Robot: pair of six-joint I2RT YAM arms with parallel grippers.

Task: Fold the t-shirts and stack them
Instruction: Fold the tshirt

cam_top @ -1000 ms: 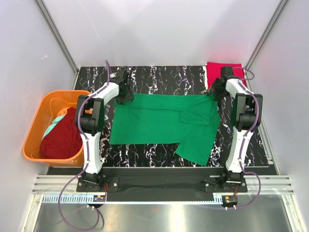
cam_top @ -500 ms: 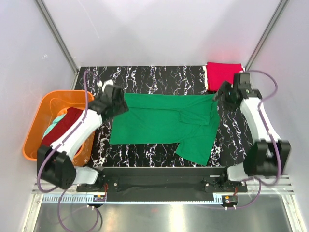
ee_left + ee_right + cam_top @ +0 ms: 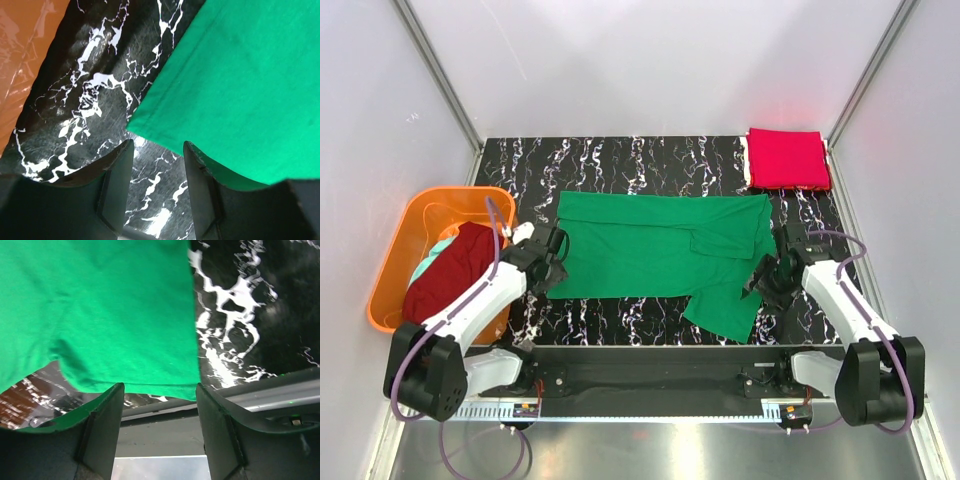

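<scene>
While both arms are lowered to the table (image 3: 620, 160), the green t-shirt (image 3: 650, 245) is seen spread flat on the black marble surface, roughly at its centre. One sleeve is laid over the body on the right, and a flap of cloth reaches toward the near edge.

The left gripper (image 3: 554, 265) is positioned at the near-left corner of the green t-shirt. In the left wrist view its fingers (image 3: 117, 185) are held apart, and nothing is pinched. The corner of the cloth (image 3: 145, 127) lies just beyond the fingertips, with bare marble (image 3: 90, 90) showing in the gap.

The right gripper (image 3: 767, 282) is positioned at the right edge of the green t-shirt, beside the near flap. In the right wrist view its fingers (image 3: 102, 430) are likewise spread. The hem (image 3: 150, 385) runs across the line between the fingertips, but it is not clamped. The fingertips are clear of the cloth.

A red t-shirt (image 3: 786, 158) is recorded folded at the far-right corner of the table, well apart from the green one.

An orange basket (image 3: 392, 260) stands on the table at its left edge. A maroon t-shirt (image 3: 445, 285) is bunched inside it, with a pale teal garment (image 3: 432, 255) partly showing beside and under it.
</scene>
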